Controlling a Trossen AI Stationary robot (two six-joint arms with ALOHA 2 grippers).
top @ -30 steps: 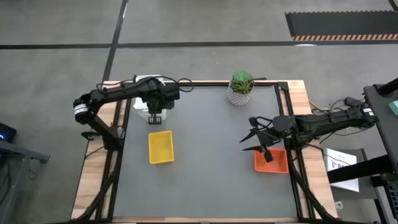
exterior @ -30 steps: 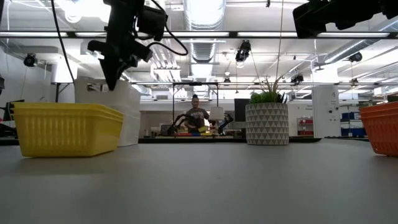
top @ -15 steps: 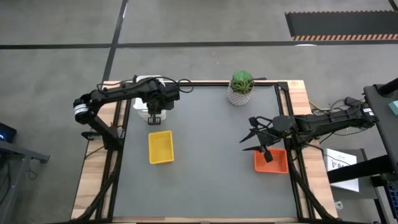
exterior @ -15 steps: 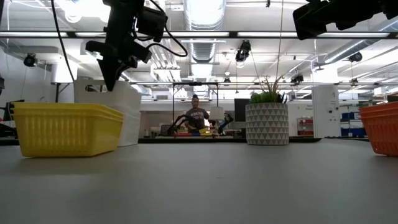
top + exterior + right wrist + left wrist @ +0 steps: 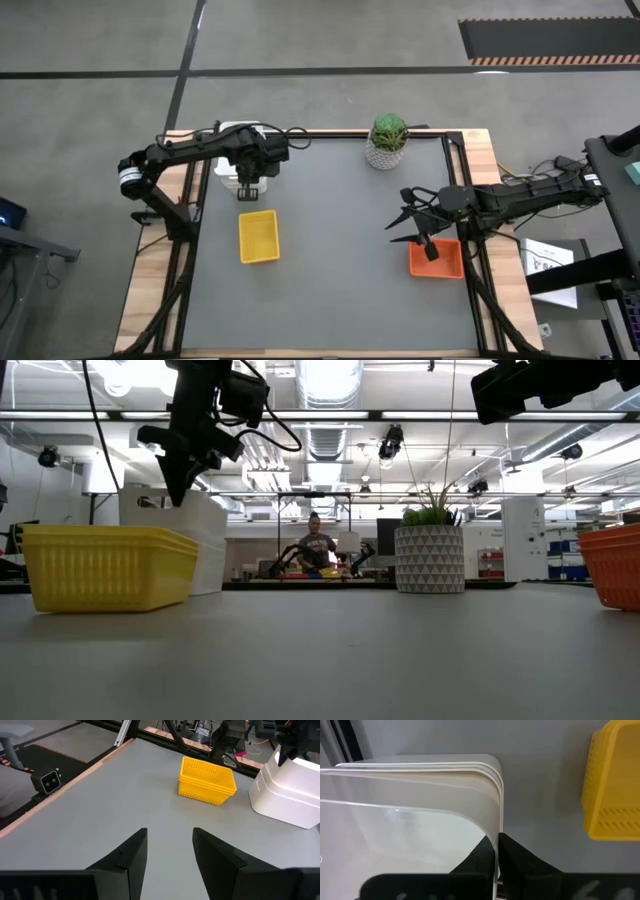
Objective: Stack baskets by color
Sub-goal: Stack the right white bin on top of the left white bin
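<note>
Baskets of thin plastic are likely feeling light, fairly stiff and a bit slick, so the rim wall is looking like the best place to pinch. The left end effector (image 5: 496, 851) is clenching the rim of the white baskets (image 5: 238, 165), nested at the counter's (image 5: 340, 270) far left corner. The yellow baskets (image 5: 258, 237) are sitting just nearer. The right end effector (image 5: 169, 851) is hanging released, holding nothing, above the orange baskets (image 5: 440, 260).
</note>
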